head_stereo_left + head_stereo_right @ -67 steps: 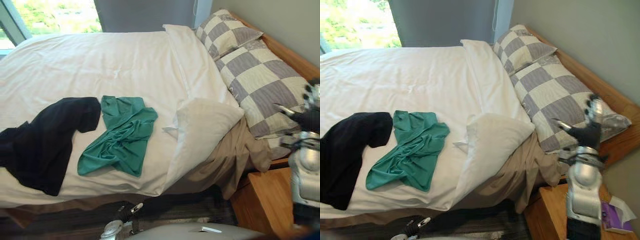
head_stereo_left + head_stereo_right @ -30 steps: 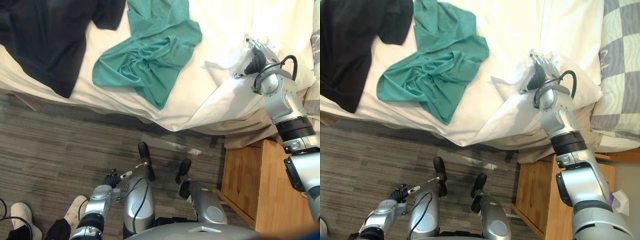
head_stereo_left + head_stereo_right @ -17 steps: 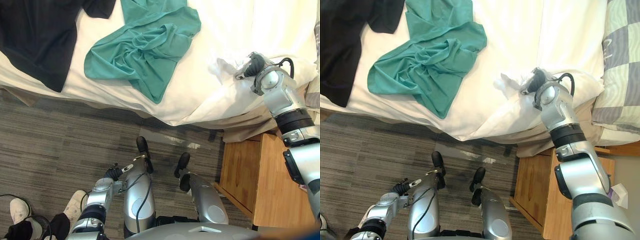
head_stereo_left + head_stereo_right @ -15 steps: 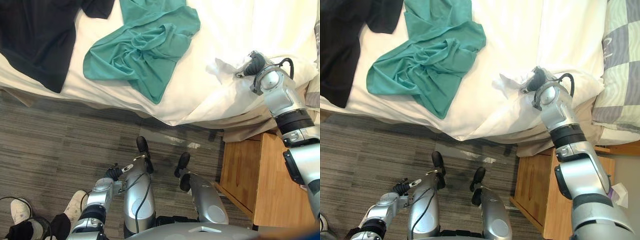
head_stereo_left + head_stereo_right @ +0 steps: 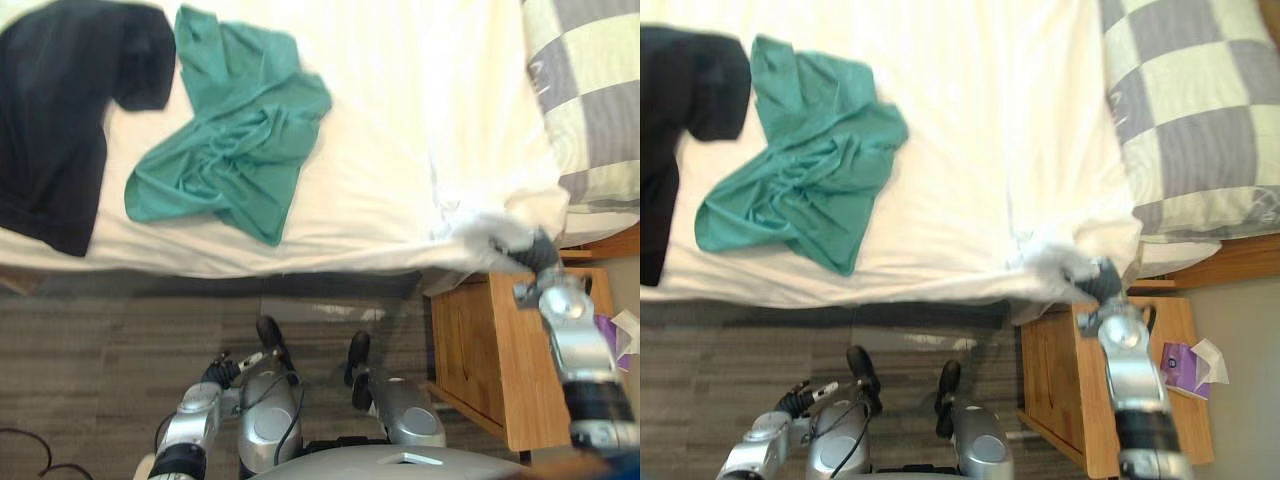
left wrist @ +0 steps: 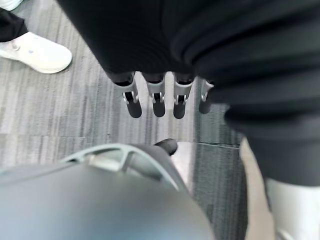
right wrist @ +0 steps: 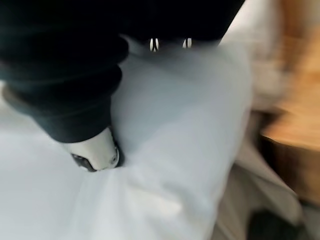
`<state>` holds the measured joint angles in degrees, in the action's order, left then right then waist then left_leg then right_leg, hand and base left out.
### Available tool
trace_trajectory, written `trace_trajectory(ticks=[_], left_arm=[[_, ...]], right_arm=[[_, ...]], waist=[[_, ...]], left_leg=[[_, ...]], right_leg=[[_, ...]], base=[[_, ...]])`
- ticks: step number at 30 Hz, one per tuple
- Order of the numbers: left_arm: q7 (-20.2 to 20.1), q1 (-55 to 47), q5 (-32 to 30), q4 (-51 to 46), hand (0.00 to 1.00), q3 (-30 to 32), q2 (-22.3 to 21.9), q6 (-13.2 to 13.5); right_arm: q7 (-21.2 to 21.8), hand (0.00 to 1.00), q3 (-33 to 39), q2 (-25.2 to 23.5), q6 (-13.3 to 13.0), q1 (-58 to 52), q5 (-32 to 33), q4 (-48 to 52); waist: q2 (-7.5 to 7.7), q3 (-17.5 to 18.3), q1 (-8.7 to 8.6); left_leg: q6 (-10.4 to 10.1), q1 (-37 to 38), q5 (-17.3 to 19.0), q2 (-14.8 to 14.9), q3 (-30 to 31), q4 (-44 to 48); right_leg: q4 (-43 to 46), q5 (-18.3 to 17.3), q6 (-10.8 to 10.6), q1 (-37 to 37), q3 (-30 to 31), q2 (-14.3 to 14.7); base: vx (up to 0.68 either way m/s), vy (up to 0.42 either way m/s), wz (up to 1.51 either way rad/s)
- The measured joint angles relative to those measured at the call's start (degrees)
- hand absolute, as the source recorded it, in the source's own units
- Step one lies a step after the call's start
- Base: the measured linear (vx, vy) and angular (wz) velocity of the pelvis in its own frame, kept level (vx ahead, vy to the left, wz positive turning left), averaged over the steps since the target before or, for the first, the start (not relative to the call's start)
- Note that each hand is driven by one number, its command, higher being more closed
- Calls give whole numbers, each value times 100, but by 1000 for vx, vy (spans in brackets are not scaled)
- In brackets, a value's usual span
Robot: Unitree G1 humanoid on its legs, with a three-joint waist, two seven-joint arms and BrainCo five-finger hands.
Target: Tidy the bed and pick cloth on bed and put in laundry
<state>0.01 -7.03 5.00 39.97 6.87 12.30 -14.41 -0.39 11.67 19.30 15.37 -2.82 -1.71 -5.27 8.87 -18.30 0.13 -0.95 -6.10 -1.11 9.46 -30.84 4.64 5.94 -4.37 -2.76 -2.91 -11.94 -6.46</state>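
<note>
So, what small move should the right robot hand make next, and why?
Probably open the right robot hand and let the duvet corner drop. The duvet lies flat, its corner is bunched in that hand beside the nightstand, and the green cloth lies on it, not yet picked up.

At my left I see a black cloth [image 5: 50,120], then a teal cloth [image 5: 235,135]. The duvet [image 5: 400,110] is plain white, the right pillow [image 5: 590,90] checked grey and cream, the nightstand [image 5: 480,340] honey-brown, the floor [image 5: 100,340] streaked grey.
</note>
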Motion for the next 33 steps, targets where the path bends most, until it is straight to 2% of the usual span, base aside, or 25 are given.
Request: trace_trajectory(ticks=[2,3,7,9,12,16,19,20,23,26,30,33], left_arm=[[-13,-220,0,30,0,-1,-74,10],[-16,-332,0,126,0,1,-193,29],[-51,-440,-5,331,0,2,-270,109],[-155,-496,-13,463,0,13,-296,169],[-268,-588,-12,612,0,311,-441,230],[-519,-632,-13,632,0,550,-629,238],[-731,-670,-17,572,0,764,-736,229],[-788,-698,-18,498,0,792,-736,222],[-918,-809,-15,304,0,884,-742,151],[-966,-889,-5,182,0,904,-740,120],[-931,-883,10,191,0,876,-738,109],[-824,-855,21,239,0,797,-734,97]], right_arm=[[-41,0,370,-308,-119,-507,467,-9],[-90,0,593,-514,-233,-853,929,-31],[-135,0,804,-961,-449,-1256,1753,-251],[-173,0,827,-1188,-490,-1405,2511,-806],[-259,0,947,-1502,-553,-1558,3315,-1645],[-449,0,1468,-1689,-589,-1726,3708,-2166],[-663,0,2054,-1643,-826,-1734,3678,-1947],[-694,100,2151,-1595,-875,-1734,3665,-1614],[-550,100,2199,-1432,-1082,-1726,3622,-118],[-9,100,1983,-1189,-1107,-1517,3673,1124],[657,100,1341,-1203,-957,-971,4151,1665],[669,100,851,-1203,-879,-541,4523,1664]], waist=[[-95,301,-115],[-186,517,-204],[-351,700,-336],[-435,786,-376],[-554,958,-368],[-657,1063,-310],[-667,1154,-296],[-626,1188,-295],[-510,1313,-303],[-451,1421,-287],[-441,1446,-253],[-482,1422,-225]], left_leg=[[-11,332,-103,-169,-39,-383],[-11,578,-207,-297,-103,-732],[-11,934,-302,-461,-188,-1060],[-16,1081,-259,-487,-241,-1065],[-72,1243,-153,-479,-420,-1068],[-94,1454,-78,-480,-591,-1069],[-115,1511,-35,-467,-712,-1070],[-123,1511,-29,-449,-791,-1069],[-151,1495,-11,-429,-814,-1065],[-170,1489,1,-410,-830,-1063],[-158,1498,5,-389,-810,-1062],[-146,1492,1,-417,-740,-1061]], right_leg=[[-7,-43,-66,172,0,-68],[-19,-61,-95,259,7,-90],[-93,-103,-158,453,35,-172],[-135,-110,-166,587,71,-196],[-203,-124,-158,707,155,-197],[-197,-247,-150,871,168,-244],[-210,-252,-155,932,167,-271],[-224,-252,-155,925,163,-267],[-295,-136,-201,944,135,-252],[-303,-65,-255,954,91,-237],[-292,-5,-266,955,-25,-219],[-245,-5,-266,953,-99,-251]], base=[[106,18,-2],[80,50,-9],[35,65,-9],[10,46,-12],[2,34,-20],[15,35,-11],[-1,32,-11],[22,6,-4],[43,1,-4],[75,2,-4],[19,-3,-2],[14,8,9]])
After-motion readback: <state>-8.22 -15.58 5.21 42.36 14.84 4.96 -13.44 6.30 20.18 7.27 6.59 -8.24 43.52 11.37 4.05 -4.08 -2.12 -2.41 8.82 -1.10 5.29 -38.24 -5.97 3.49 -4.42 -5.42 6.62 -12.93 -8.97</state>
